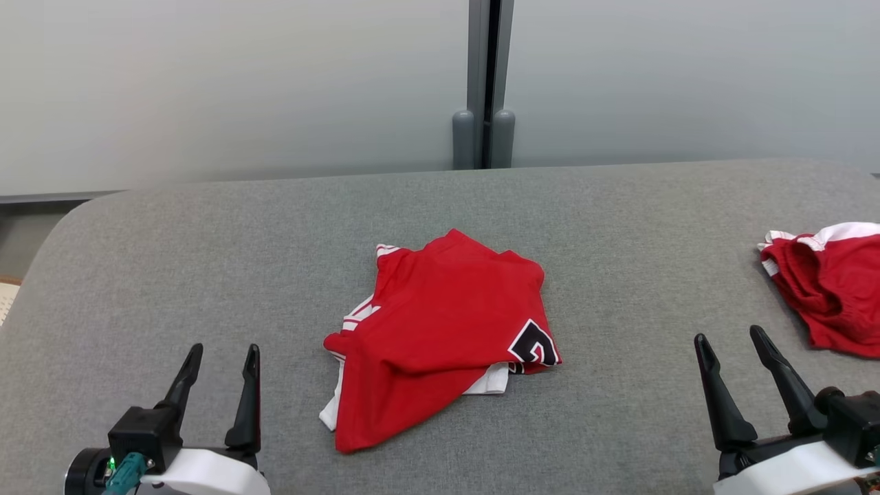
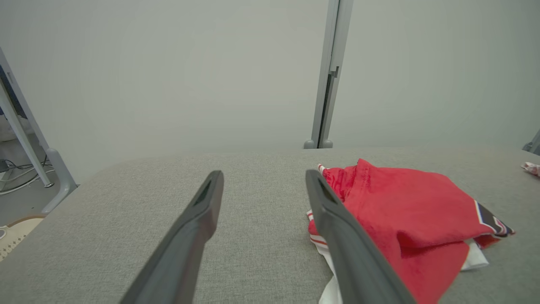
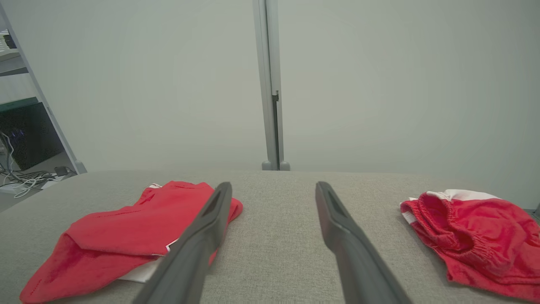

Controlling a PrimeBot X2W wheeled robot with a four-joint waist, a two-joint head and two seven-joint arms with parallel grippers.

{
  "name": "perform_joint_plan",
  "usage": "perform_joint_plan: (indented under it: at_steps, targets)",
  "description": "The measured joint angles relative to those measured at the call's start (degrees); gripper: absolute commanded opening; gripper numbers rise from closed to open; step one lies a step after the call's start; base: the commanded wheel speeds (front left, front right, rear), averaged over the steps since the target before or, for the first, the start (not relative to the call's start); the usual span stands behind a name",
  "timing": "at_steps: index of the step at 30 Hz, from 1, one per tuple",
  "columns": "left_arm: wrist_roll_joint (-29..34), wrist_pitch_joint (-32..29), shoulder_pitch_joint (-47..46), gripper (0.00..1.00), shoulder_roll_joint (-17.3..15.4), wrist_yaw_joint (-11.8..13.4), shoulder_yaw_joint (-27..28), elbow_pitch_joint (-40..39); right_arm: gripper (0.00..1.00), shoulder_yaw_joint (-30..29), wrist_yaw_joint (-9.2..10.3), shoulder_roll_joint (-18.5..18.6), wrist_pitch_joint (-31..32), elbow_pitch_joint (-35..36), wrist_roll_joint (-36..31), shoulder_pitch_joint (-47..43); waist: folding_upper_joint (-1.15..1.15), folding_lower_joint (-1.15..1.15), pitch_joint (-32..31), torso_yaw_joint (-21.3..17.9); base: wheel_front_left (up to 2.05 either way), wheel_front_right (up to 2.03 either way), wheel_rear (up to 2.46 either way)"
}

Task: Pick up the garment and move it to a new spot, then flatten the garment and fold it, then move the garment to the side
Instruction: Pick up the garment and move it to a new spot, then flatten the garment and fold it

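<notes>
A red garment [image 1: 440,330] with white trim and a black-and-white letter patch is lying loosely folded in the middle of the grey padded tabletop [image 1: 619,220]. A strip of white cloth is peeking out from under its near edge. The left gripper [image 1: 225,352] is sitting to the left of the garment on the near side, clear of the cloth. Its two dark fingers [image 1: 244,405] are standing spread apart with nothing between them. The right gripper [image 1: 729,337] is sitting well to the right of the garment, also on the near side, and its jaws are likewise gaping wide and empty. A second red garment [image 1: 832,289], showing a gathered waistband and a white band, is lying crumpled farther to the right of the garment, well apart from it and running out of the head view. Beyond the garment, a grey post [image 1: 489,82] is rising between two pale wall panels.
</notes>
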State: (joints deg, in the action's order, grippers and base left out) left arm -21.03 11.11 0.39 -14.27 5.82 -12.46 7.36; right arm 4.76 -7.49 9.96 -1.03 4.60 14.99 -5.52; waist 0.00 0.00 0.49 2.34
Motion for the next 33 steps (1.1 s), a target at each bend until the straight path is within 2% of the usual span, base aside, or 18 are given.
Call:
perform_joint_plan:
  at_steps: [22, 27, 33]
  targets:
    - [0.0, -0.8, 0.5, 1.0, -0.5, 1.3, -1.3, -0.8, 1.0, 0.3, 0.0, 0.2, 1.5, 1.5, 0.1, -0.6, 0.0, 0.0, -0.8, -0.2, 0.0, 0.0, 0.0]
    - [0.4, -0.8, -1.4, 1.0, -0.5, 1.3, -1.9, -1.6, 1.0, 5.1, 0.0, 0.9, 2.4, 0.6, 0.5, 0.8, 0.0, 0.0, 0.5, 1.0, 0.0, 0.0, 0.0]
    - [1.0, 0.0, -7.1, 1.0, 1.3, 0.4, -3.7, -2.0, 1.0, 14.1, 0.0, 2.0, 3.2, -3.7, 2.1, 6.4, 0.0, 0.0, 4.3, 4.2, 0.0, 0.0, 0.0]
